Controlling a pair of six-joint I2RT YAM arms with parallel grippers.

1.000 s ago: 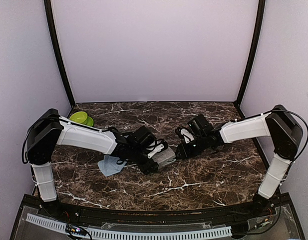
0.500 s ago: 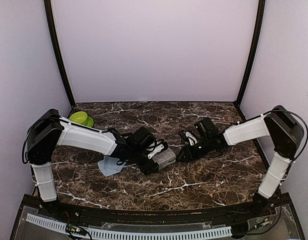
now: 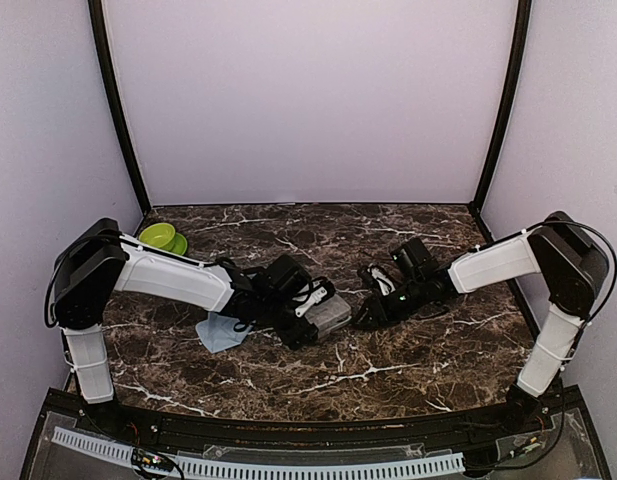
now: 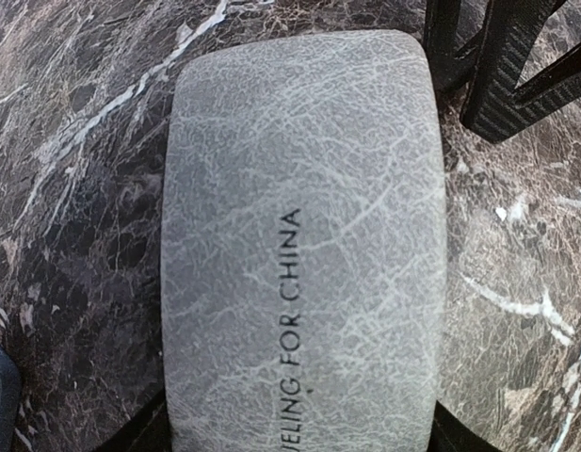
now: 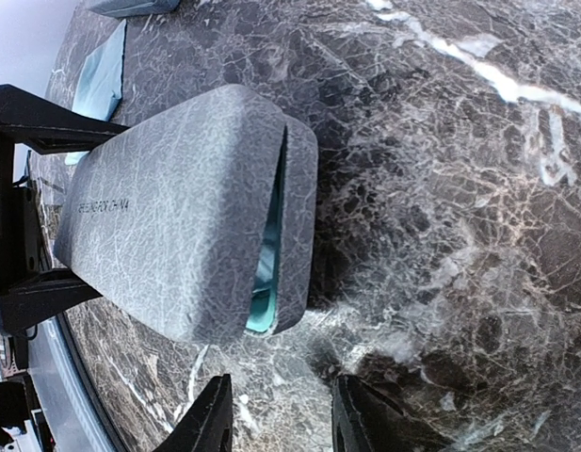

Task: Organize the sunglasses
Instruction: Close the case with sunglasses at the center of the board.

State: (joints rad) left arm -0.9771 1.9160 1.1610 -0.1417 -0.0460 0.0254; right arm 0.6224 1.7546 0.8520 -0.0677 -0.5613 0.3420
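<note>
Two arms meet at a grey case [image 3: 335,314] lying on the marble table [image 3: 428,355]. The left gripper [image 3: 316,318] is clamped across the case's long sides. The right gripper [image 5: 285,419] hangs just beside its slightly gaping seam, fingers apart and touching nothing. Teal lining [image 5: 267,254] shows in the gap. The sunglasses cannot be seen in any view.
</note>
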